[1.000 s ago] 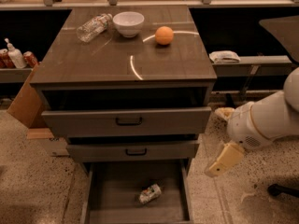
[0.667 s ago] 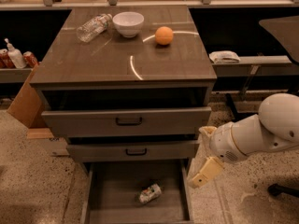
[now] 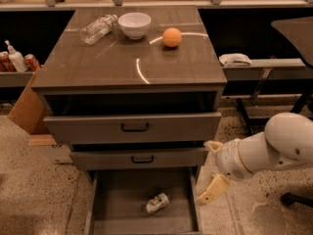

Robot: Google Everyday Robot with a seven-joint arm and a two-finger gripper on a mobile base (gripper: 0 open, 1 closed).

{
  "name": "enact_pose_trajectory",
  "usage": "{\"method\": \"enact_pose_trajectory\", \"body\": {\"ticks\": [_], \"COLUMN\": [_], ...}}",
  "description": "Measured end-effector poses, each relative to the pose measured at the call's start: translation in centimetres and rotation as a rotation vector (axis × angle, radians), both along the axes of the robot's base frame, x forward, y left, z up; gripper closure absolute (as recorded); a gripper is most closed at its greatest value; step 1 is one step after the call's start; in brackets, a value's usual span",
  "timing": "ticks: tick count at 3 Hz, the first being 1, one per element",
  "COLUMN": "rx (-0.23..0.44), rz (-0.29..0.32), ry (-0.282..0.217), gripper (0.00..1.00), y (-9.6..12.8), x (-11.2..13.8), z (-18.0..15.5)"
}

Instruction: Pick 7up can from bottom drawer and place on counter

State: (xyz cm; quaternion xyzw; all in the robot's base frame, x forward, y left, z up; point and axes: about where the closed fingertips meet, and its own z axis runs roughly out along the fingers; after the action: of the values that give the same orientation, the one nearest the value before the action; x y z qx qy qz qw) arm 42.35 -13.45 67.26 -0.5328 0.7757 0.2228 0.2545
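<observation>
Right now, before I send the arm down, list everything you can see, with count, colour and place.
small silvery-white 7up can: one, green and red marks, on its side in the bottom drawer
bottom drawer: one, grey, pulled open
upper drawers: two, grey with black handles, above it
counter: one, glossy brown-grey cabinet top
clear plastic bottle: one, lying at the counter's back left
round bowl: one, white, right of the bottle
orange round fruit: one, right of the bowl
red cans: three, left shelf
cloth: one, white, right shelf
gripper: one, pale fingers open, right of the bottom drawer, apart from the can
</observation>
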Motion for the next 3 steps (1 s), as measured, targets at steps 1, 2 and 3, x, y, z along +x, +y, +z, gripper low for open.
{"method": "enact_pose_trajectory", "body": {"ticks": [1, 2, 3], "rx": [0.019, 0.042, 0.042], "rz": [0.092, 0.146, 0.146], "ry": [0.002, 0.030, 0.030], "gripper": [0.00, 0.00, 0.00], "y": [2.5, 5.2, 5.2], "x": [-1.6, -2.6, -2.6], "z": [-6.7, -14.2, -14.2]}}
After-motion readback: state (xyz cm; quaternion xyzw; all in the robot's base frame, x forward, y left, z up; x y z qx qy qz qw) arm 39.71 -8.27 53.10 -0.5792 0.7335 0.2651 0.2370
